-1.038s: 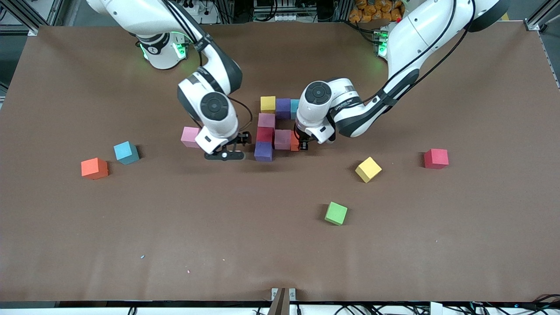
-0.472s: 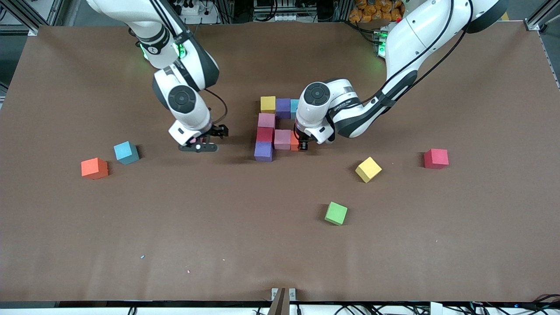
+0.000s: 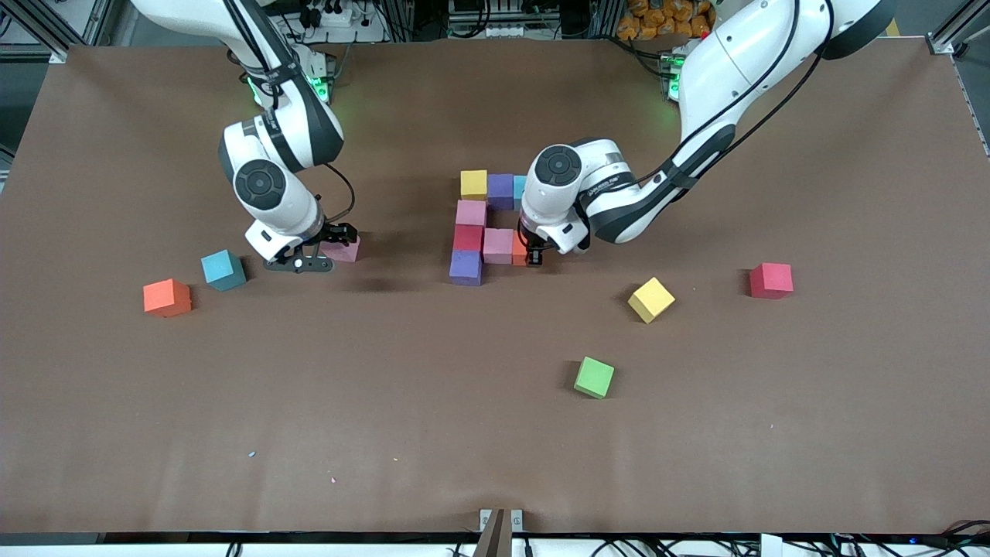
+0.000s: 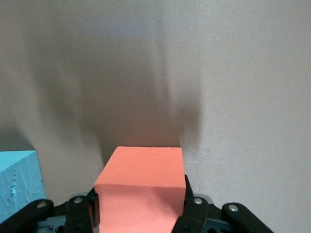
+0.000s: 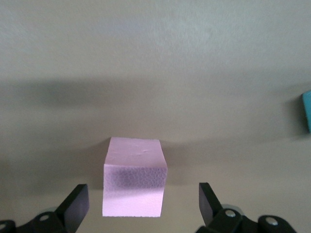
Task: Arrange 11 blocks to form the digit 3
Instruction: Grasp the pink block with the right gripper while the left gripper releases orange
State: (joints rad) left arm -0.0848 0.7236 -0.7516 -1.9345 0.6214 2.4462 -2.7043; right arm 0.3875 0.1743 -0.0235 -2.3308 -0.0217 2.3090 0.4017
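Clamping a matte orange cube (image 4: 141, 189) against the half-built figure (image 3: 483, 228) near the tabletop's middle, the left gripper (image 3: 533, 253) seats the middle row's end, while the right gripper (image 3: 309, 259), fingers apart, hangs over a lone pink cube (image 5: 133, 177).

No legible text, labels or numbers; small print on the left arm (image 3: 611, 186) cannot be read.
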